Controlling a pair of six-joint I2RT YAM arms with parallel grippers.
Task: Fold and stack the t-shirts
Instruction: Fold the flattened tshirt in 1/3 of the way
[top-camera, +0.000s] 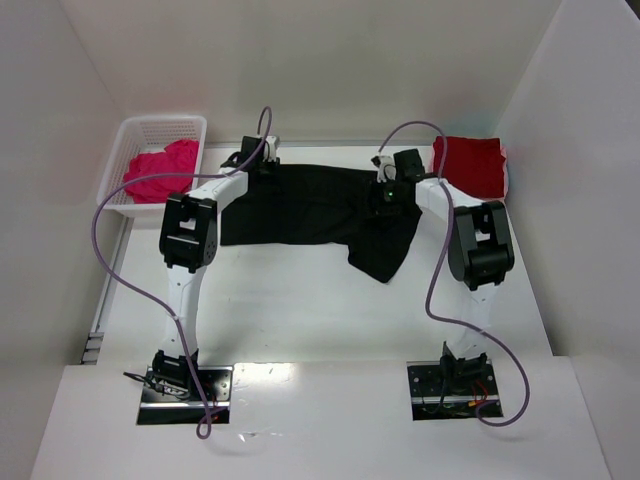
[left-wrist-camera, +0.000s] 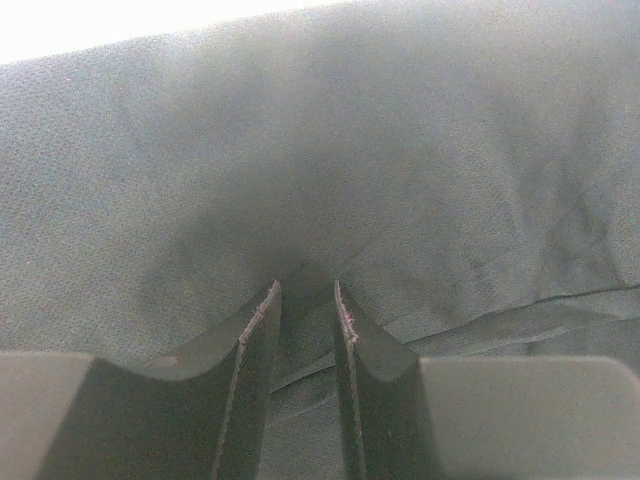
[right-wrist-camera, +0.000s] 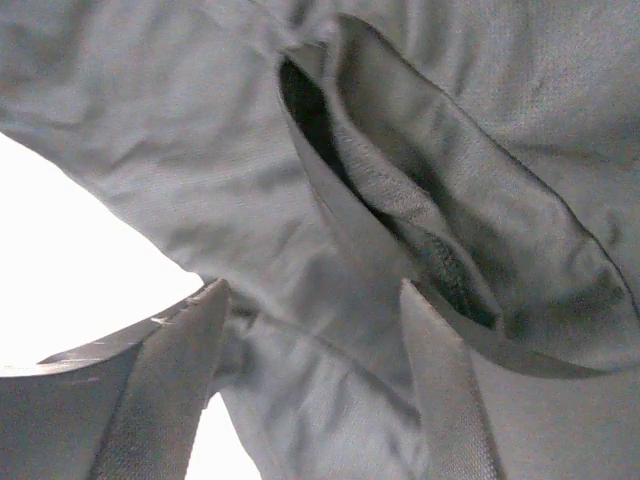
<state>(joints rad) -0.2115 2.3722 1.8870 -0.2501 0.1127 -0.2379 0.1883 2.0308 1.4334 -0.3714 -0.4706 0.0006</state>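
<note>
While the left gripper (left-wrist-camera: 305, 300) is part open over the black t-shirt (top-camera: 310, 205), spread just right of the white basket (top-camera: 165, 125), the right gripper (right-wrist-camera: 310, 288) has its jaws apart over a hemmed opening; closing there may catch one layer and skew the fold.

Pink t-shirt (top-camera: 160, 172) part-hidden in basket (top-camera: 165, 120), red t-shirt (top-camera: 472, 160) corner seemingly behind right arm (top-camera: 440, 198)

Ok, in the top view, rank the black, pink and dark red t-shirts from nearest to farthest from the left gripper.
1. black t-shirt, centre, under the left gripper.
2. pink t-shirt, in the basket at left.
3. dark red t-shirt, far right.
</note>
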